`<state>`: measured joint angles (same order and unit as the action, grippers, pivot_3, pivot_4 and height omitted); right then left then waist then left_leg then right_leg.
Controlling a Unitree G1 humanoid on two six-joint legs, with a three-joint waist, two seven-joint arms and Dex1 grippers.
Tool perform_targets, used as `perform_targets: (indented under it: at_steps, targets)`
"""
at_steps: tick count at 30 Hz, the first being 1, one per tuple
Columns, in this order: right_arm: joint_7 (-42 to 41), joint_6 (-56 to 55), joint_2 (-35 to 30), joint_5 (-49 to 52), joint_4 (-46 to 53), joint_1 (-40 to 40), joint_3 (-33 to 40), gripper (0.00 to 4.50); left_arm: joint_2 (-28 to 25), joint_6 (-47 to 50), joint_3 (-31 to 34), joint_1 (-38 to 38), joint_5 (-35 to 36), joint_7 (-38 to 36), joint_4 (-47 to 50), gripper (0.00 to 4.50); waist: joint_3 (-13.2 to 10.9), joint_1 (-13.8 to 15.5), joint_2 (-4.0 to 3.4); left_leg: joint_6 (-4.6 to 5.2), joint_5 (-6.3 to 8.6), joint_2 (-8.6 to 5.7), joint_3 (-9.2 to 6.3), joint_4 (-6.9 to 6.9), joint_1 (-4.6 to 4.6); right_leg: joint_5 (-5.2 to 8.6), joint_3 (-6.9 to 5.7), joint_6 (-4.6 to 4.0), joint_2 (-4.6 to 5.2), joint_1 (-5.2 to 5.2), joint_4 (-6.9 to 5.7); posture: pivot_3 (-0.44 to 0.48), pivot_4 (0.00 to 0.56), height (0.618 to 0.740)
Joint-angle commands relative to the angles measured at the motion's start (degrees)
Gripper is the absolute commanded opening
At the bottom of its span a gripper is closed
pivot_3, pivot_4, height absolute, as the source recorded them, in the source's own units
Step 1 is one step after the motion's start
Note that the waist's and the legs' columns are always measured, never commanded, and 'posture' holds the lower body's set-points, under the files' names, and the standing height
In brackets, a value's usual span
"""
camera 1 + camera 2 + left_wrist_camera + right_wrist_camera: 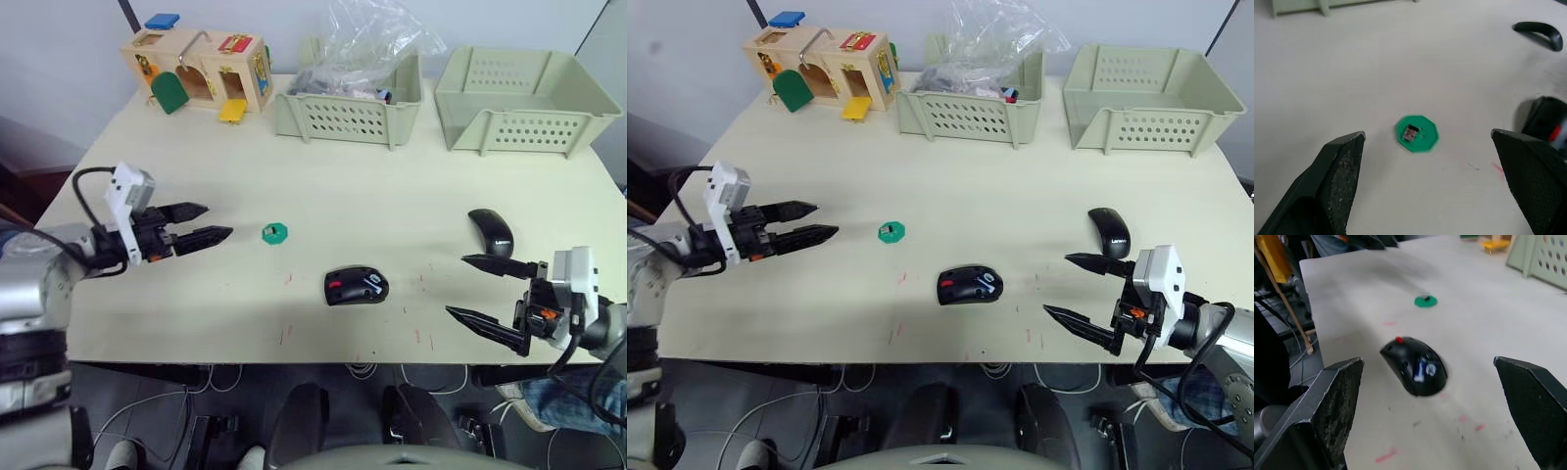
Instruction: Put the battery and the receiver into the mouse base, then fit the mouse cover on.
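The mouse base (356,286) lies open side up near the table's front middle, a red part showing in its compartment. Beside the red part is a blue and silvery item; I cannot tell whether it is the battery. The receiver (1411,132), a small silvery piece, rests on a green octagonal disc (275,233) left of the base. The mouse cover (492,231), a glossy black shell, lies to the right. My left gripper (217,221) is open above the table, pointing at the disc from the left. My right gripper (458,286) is open at the front right, pointing at the base.
At the back stand a wooden toy box (196,69), a green basket (294,116) holding a plastic bag, and an empty green basket (514,98). Small red marks dot the table (392,186) around the base. The front edge runs just below the right gripper.
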<state>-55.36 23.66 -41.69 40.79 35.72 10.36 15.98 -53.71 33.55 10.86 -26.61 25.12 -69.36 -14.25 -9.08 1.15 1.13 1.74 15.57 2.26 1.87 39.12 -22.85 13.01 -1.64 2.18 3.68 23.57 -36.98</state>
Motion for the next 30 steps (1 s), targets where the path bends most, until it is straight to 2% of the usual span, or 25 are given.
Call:
perform_targets:
  at_steps: [1,2,3,4,10,13,14,26,28,30]
  targets:
    - [1.0,0.0,0.1,1.2,2.1,-0.7,-0.2,4.50,0.0,-6.2,-2.7,-3.1,-3.0,-3.4,-6.4,4.41,0.0,-0.3,0.03,0.00,0.00,0.01,0.03,0.00,-0.02,-0.02,0.00,0.02,0.00,0.01,0.00,0.000,0.150,0.740]
    - [1.2,-0.1,0.3,0.9,2.0,-1.3,-1.0,4.50,1.1,-9.7,-5.4,-6.3,-5.4,-4.9,-11.3,4.41,0.0,-0.4,0.04,0.00,0.00,0.01,0.05,0.00,-0.02,-0.06,0.02,0.09,0.00,0.01,0.00,0.000,0.150,0.740]
    - [1.5,-0.1,0.4,0.7,2.0,-1.9,-1.6,4.50,1.9,-12.4,-7.3,-8.9,-7.2,-6.1,-15.2,3.89,0.0,-0.2,0.06,0.00,0.00,0.01,0.06,0.00,-0.02,-0.12,0.03,0.19,-0.01,0.02,0.00,0.000,0.150,0.740]
    - [1.8,-0.1,0.5,0.8,1.9,-2.3,-1.9,4.50,3.1,-15.0,-9.5,-12.0,-9.2,-7.4,-19.3,3.72,-0.1,-0.2,0.11,0.00,0.00,0.01,0.06,0.01,-0.01,-0.12,-0.02,0.21,-0.02,0.01,-0.02,0.000,0.150,0.740]
    - [2.6,-0.1,0.3,1.6,3.1,-1.6,-1.7,4.50,6.5,-25.5,-13.9,-19.8,-15.0,-11.3,-32.5,3.72,-0.1,-0.4,0.20,0.01,0.00,0.01,0.13,0.06,-0.07,-0.14,0.04,0.23,-0.01,0.02,0.00,0.000,0.150,0.740]
    - [3.1,-0.1,0.4,2.0,3.5,-1.2,-1.5,4.50,7.4,-28.0,-14.5,-21.5,-16.6,-12.1,-35.7,2.87,-0.1,-0.4,0.22,0.01,0.00,0.01,0.11,0.05,-0.07,-0.15,0.04,0.23,-0.02,0.04,-0.01,0.000,0.150,0.740]
    - [3.3,0.0,0.4,2.1,3.7,-1.2,-1.4,4.50,7.6,-29.2,-14.8,-21.9,-17.4,-12.2,-36.7,2.43,-0.1,-0.4,0.22,0.02,0.00,0.02,0.09,0.04,-0.07,-0.14,0.03,0.23,-0.03,0.04,-0.01,0.000,0.150,0.740]
    - [3.8,-1.0,0.6,1.8,3.9,0.3,-1.5,4.50,9.7,-33.9,-15.3,-24.1,-20.3,-13.4,-40.4,2.43,-0.1,-0.3,0.25,0.02,0.01,0.02,0.08,0.07,-0.07,-0.15,0.00,0.25,0.00,0.03,-0.06,0.000,0.150,0.740]
    - [3.8,-1.2,0.6,1.7,3.8,0.4,-1.4,4.50,9.9,-34.1,-15.4,-24.4,-20.5,-13.4,-40.8,1.74,-0.1,-0.3,0.25,0.02,0.00,0.02,0.08,0.07,-0.07,-0.15,-0.01,0.26,0.00,0.03,-0.06,0.000,0.150,0.740]
    - [3.7,-1.3,0.6,1.7,3.8,0.6,-1.3,4.50,10.1,-34.4,-15.4,-24.6,-20.8,-13.4,-41.0,1.57,-0.1,-0.3,0.25,0.02,0.01,0.02,0.09,0.07,-0.07,-0.15,0.00,0.26,0.00,0.03,-0.06,0.000,0.150,0.740]
